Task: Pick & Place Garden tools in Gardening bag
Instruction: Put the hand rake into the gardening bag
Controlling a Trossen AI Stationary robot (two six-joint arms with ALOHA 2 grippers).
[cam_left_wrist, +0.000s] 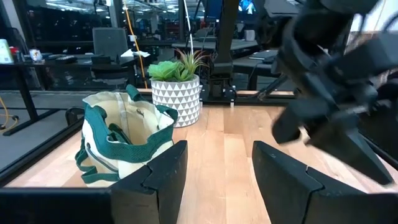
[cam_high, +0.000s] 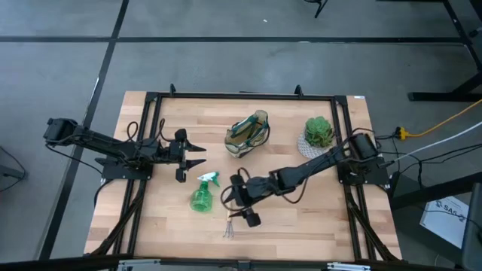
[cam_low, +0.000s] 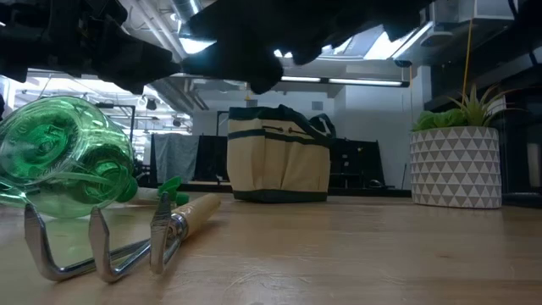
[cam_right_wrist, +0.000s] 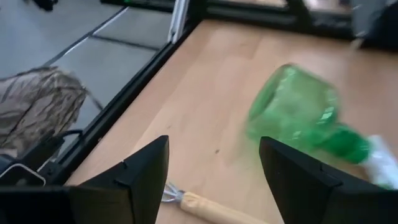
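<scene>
On the desk (cam_high: 301, 211), the small rake (cam_high: 230, 224) and green spray bottle (cam_high: 201, 197) are shown lying outside the gardening bag (cam_high: 247, 133). Above the rake, the right tool (cam_high: 239, 205) is held wide and empty. Beside the bag, the left tool (cam_high: 197, 154) is likewise spread, empty.

Dark jointed arms, apparently black-cabled

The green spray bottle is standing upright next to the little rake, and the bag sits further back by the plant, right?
Not quite: the spray bottle lies on its side, as the low view shows. It is next to the rake, and the bag does sit further back by the plant.
</scene>
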